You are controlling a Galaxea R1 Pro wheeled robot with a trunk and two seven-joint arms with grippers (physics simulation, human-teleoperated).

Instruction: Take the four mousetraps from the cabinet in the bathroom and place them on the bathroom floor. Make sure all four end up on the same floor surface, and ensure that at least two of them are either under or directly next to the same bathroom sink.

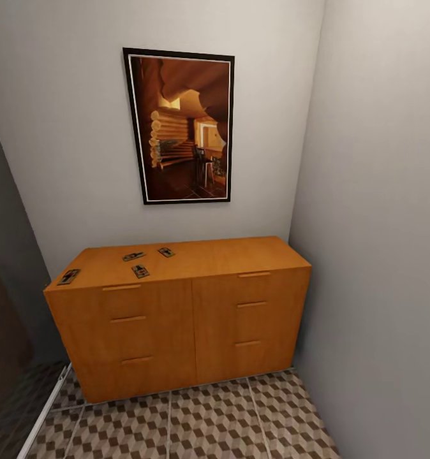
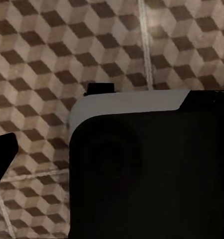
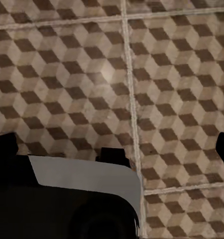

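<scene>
The cabinet [image 1: 183,319] stands in the room's corner under a framed picture [image 1: 180,127]. Four mousetraps lie on its top: one [image 1: 68,276] at the left front corner, one [image 1: 140,271] near the front edge left of centre, one [image 1: 133,256] behind it, and one [image 1: 166,252] toward the back edge. The bathroom floor [image 1: 208,421] lies before the cabinet. The wrist views look down on the tiles past dark robot parts; I cannot tell whether either gripper's fingers are apart or together.
</scene>
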